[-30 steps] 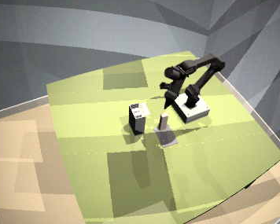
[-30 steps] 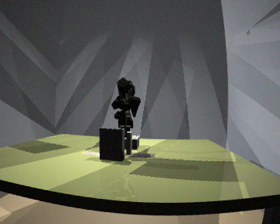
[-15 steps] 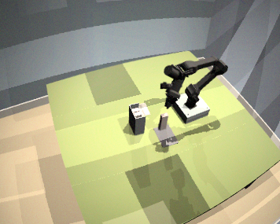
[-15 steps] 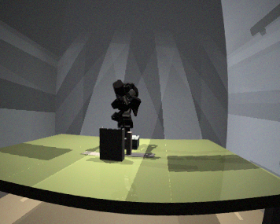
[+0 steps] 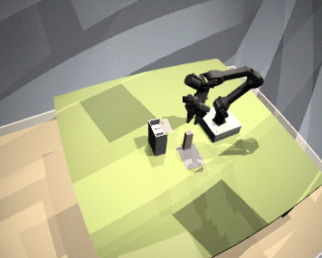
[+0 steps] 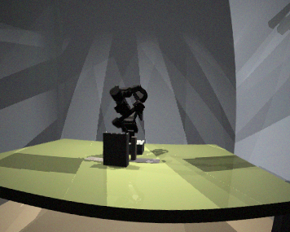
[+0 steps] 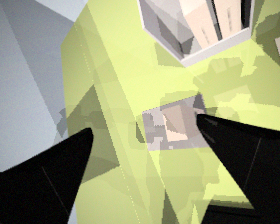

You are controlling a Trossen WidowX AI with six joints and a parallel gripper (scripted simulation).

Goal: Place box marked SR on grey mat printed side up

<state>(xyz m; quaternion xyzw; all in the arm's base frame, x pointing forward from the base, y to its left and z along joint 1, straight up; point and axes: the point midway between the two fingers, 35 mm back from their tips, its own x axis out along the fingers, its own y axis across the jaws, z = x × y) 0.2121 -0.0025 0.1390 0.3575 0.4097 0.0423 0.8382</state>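
We saw one slim tan cardboard-like box [image 5: 188, 139] [image 6: 133, 148] [image 7: 175, 123] upright on the grey rectangular mat [image 5: 194, 158] [image 6: 148, 160] [image 7: 158, 142], code unreadable. Black two-fingered pincer [image 5: 195, 119] [image 7: 144, 125] spread, empty. Box probably light, stiff, tippy; we favoured gripping opposite sides, upper half.

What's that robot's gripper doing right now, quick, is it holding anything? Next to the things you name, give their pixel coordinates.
Gripper [image 5: 193, 119] [image 7: 144, 125]: wide open, holding nothing; one box [image 5: 188, 140] [image 7: 176, 124] stands on the grey mat [image 5: 194, 160] [image 7: 154, 142], outside its fingers.
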